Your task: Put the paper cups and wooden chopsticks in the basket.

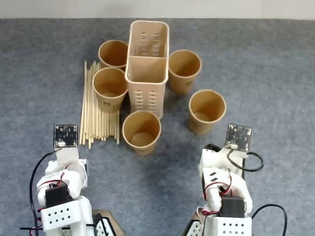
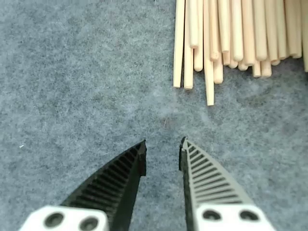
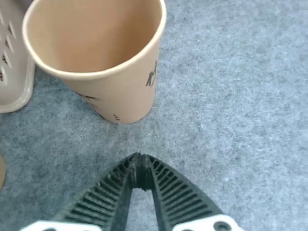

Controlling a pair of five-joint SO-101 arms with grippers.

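Several brown paper cups stand around a beige two-compartment basket (image 1: 146,73): two on its left (image 1: 113,53) (image 1: 110,88), one in front (image 1: 141,131), two on its right (image 1: 184,70) (image 1: 206,110). A bundle of wooden chopsticks (image 1: 98,105) lies flat left of the cups. My left gripper (image 2: 163,143) hovers open over bare carpet, just short of the chopsticks' near ends (image 2: 231,38). My right gripper (image 3: 139,158) is shut with nothing in it, a little short of the front right cup (image 3: 101,57), which is upright.
Grey carpet (image 1: 266,64) covers the table. The left arm (image 1: 64,191) and right arm (image 1: 224,189) sit at the near edge. A corner of the basket (image 3: 12,72) stands beside the front right cup. Both basket compartments look empty.
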